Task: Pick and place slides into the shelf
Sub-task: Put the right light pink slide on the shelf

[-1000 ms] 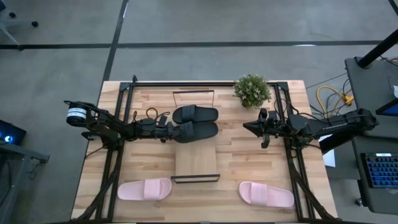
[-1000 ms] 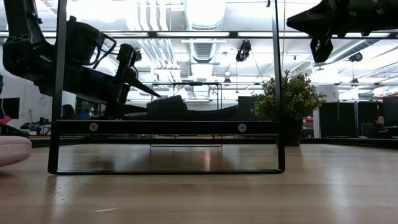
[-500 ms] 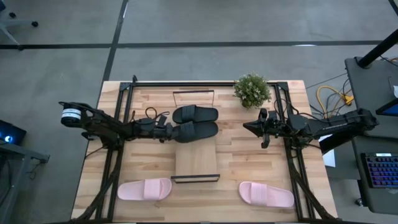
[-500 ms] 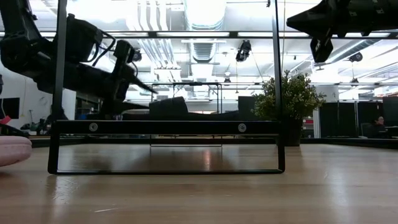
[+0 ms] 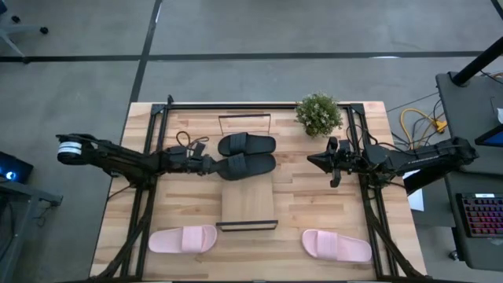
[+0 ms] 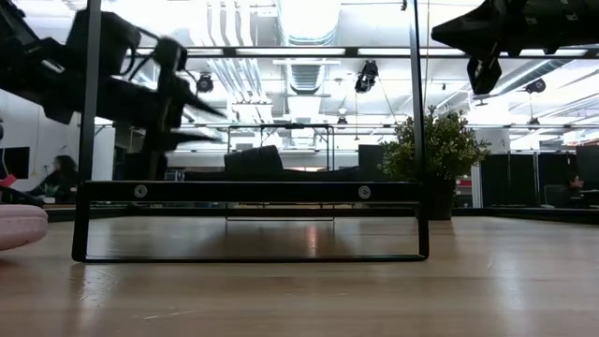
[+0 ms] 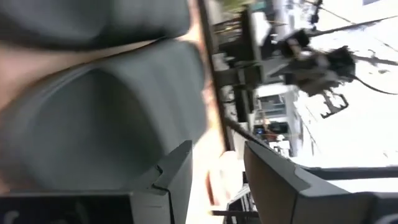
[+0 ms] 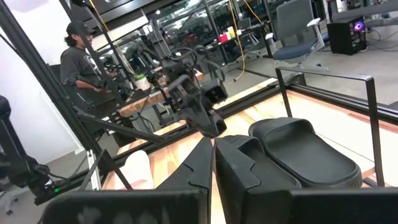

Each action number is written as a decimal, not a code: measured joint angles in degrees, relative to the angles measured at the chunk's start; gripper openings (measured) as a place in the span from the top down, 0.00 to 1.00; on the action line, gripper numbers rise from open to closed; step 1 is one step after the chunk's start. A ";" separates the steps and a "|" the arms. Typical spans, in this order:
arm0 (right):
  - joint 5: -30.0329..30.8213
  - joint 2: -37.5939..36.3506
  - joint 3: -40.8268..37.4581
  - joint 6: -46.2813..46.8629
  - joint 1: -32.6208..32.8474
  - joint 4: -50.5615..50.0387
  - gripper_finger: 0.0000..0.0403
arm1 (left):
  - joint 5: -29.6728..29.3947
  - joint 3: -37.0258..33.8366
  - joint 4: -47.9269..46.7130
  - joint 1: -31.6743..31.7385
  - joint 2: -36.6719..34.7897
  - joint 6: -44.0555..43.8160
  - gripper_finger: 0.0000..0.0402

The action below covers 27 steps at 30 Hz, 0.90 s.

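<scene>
Two black slides lie side by side on the far half of the shelf (image 5: 247, 206): the far one (image 5: 247, 145) and the near one (image 5: 251, 166). My left gripper (image 5: 212, 165) is open, level, just off the left end of the near black slide (image 7: 106, 118), raised above the shelf frame (image 6: 248, 192). My right gripper (image 5: 312, 160) is shut and hovers high to the right of the shelf (image 6: 440, 36). Two pale pink slides rest sole-down on the table near its near edge, one left (image 5: 183, 238) and one right (image 5: 336, 245).
A small potted plant (image 5: 319, 114) stands at the far right of the table, beside the shelf's far end. The near half of the shelf board is bare. Black frame rails run along both table sides. A person (image 8: 81, 62) stands beyond the table.
My left gripper has drawn back toward the table's left edge and risen, coming away from the near black slide, which stays lying on the shelf. My right arm has kept still.
</scene>
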 joint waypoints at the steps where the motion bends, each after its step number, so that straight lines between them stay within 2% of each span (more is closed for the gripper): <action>1: 0.00 0.00 0.00 0.00 0.00 0.01 0.98 | 0.00 0.00 -0.11 0.00 -1.40 1.15 0.68; 5: 0.00 0.00 0.00 0.00 0.01 0.30 0.98 | -0.13 0.00 0.05 0.00 -7.20 8.03 0.68; 10: -0.02 0.02 0.49 1.34 0.00 0.64 0.98 | -0.17 1.72 0.09 -0.31 -13.82 25.88 0.70; 13: -0.06 0.00 1.19 4.26 0.02 0.68 0.98 | -0.38 3.24 0.01 -0.31 -16.55 35.32 0.75; 18: -0.26 0.00 1.49 10.47 0.02 0.68 0.98 | -1.72 5.02 0.06 -0.26 -20.18 46.74 0.90; 21: -0.26 0.00 1.49 12.45 0.01 0.70 0.98 | -1.75 5.28 0.00 -0.22 -21.91 51.89 0.98; 27: -0.24 0.00 1.49 16.23 0.00 1.07 0.98 | -1.71 5.17 -0.38 -0.20 -25.31 53.84 0.99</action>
